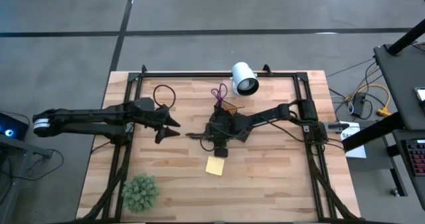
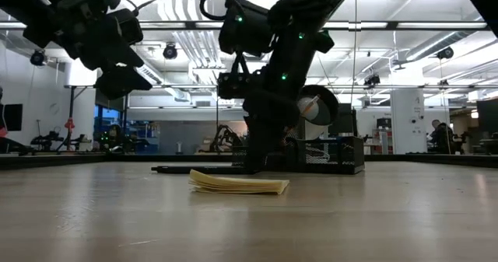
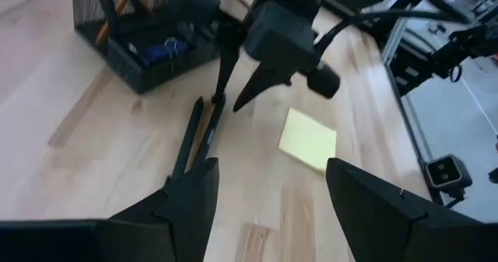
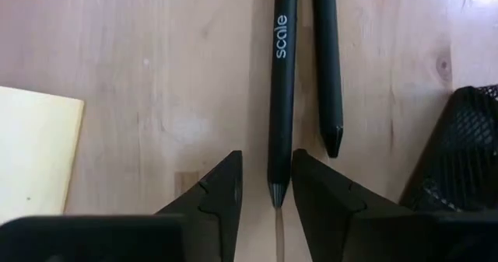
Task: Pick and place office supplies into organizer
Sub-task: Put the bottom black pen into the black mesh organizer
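- Right gripper [image 4: 266, 186] is down at the table mid-board, fingers parted a little, straddling the tip of the pen [image 4: 281, 83]; not pinching it.
- Pen lies flat on the wood; a second dark pencil [image 4: 327, 60] lies just beside it, parallel.
- Organizer [image 1: 229, 111] sits centre-far, just right of the pens; purple scissors [image 1: 220, 93] stick up from it.
- Sticky pad [image 1: 215, 165] lies flat on the table, nearer than the right gripper.
- Left gripper [image 1: 169, 126] hovers left of centre, fingers spread, holding nothing.
- White cylinder [image 1: 244, 78] far, plant ball [image 1: 140, 192] near left.
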You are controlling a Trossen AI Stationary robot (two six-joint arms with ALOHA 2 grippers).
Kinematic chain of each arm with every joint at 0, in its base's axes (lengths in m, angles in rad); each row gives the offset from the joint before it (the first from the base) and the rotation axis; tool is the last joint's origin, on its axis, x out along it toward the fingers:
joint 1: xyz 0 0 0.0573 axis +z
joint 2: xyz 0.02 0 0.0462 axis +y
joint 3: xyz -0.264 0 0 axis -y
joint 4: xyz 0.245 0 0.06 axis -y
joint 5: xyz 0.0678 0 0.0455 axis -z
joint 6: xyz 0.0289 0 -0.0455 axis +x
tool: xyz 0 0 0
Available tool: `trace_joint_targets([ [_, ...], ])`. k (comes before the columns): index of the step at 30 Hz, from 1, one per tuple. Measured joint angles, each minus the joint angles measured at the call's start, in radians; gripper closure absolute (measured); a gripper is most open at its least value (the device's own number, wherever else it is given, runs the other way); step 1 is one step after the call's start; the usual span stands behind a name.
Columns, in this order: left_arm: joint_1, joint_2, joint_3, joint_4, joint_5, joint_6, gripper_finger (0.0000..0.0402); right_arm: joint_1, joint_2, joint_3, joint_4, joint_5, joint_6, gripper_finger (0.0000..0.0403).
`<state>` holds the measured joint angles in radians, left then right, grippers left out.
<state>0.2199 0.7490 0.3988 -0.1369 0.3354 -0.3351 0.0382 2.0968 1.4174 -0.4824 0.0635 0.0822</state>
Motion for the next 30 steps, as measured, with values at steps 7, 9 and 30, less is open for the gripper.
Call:
trace_joint_targets([
  [7,0.0,0.034,0.0,0.003,0.0,0.001,0.0178,-0.009,0.0,-0.03,0.014,0.003,0.008,0.0321],
  [9,0.0,0.041,0.0,0.002,0.0,0.001,0.0178,-0.01,-0.002,-0.042,0.024,0.003,0.008,0.033],
  [30,0.0,0.041,0.0,0.079,0.0,-0.003,0.0178,-0.009,-0.009,-0.056,0.074,-0.008,0.082,0.0387],
])
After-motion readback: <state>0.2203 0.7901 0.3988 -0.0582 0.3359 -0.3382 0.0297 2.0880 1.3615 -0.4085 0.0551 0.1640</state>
